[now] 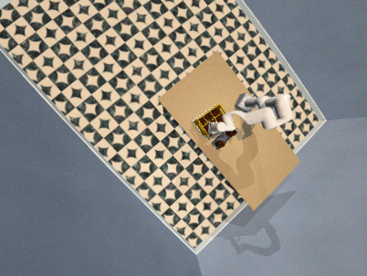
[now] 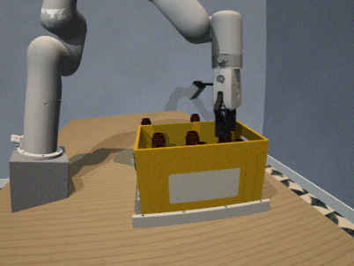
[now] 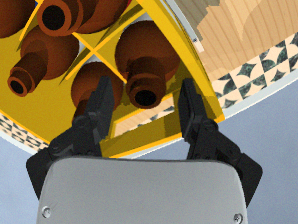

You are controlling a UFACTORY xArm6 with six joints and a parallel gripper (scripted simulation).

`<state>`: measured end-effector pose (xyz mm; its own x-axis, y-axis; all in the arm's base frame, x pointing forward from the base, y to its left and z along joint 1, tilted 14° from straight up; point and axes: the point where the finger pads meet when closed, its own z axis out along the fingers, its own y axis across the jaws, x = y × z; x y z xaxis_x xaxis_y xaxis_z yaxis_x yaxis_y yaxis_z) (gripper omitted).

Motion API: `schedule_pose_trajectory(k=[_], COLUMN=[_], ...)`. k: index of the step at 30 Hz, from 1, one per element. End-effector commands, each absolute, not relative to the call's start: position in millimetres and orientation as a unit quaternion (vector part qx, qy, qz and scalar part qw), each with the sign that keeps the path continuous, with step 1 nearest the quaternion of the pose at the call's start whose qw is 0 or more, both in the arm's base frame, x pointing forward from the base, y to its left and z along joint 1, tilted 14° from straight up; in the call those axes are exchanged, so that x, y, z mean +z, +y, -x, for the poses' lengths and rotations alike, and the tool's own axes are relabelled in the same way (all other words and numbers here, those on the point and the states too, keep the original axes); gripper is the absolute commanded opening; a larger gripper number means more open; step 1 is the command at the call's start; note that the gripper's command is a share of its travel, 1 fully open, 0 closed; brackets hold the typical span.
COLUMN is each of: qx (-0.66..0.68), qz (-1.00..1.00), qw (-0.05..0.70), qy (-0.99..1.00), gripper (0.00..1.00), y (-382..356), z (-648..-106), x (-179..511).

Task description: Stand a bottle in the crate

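Note:
The yellow crate (image 2: 200, 172) stands on the wooden table; in the overhead view it (image 1: 210, 120) lies beside the arm. Several brown bottles stand in its cells, among them two near the front wall (image 2: 158, 139) (image 2: 191, 136). My gripper (image 2: 224, 128) is lowered into the crate's far right corner. In the wrist view its fingers are open on either side of the neck of a brown bottle (image 3: 143, 72) standing in the corner cell, with a gap on each side. Two more bottle tops (image 2: 145, 121) (image 2: 195, 117) show behind the crate, on the tray (image 1: 224, 139).
The arm's grey base block (image 2: 39, 182) stands at the left of the table. A pale strip (image 2: 200, 213) runs along the crate's front foot. The table's right edge drops to a checkered floor (image 2: 308, 194).

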<state>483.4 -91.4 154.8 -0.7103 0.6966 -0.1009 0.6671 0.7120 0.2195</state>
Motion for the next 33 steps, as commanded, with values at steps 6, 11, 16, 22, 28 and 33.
schedule_pose_trajectory(k=[6,11,16,22,28,33], qx=[0.084,0.084,0.084,0.084,0.084,0.084], qz=[-0.370,-0.370,-0.370,-0.370,-0.370,-0.370], qw=[0.091,0.091,0.091,0.091,0.091,0.091], qy=[0.921,0.921,0.921,0.921,0.921,0.921], gripper=[0.65,0.65,0.65,0.65,0.65,0.65], y=[-93,-94,-95,-96,-97,-98], z=[-481,-478,-476,-473,-470,-469], x=[173,186,193,207,218,222])
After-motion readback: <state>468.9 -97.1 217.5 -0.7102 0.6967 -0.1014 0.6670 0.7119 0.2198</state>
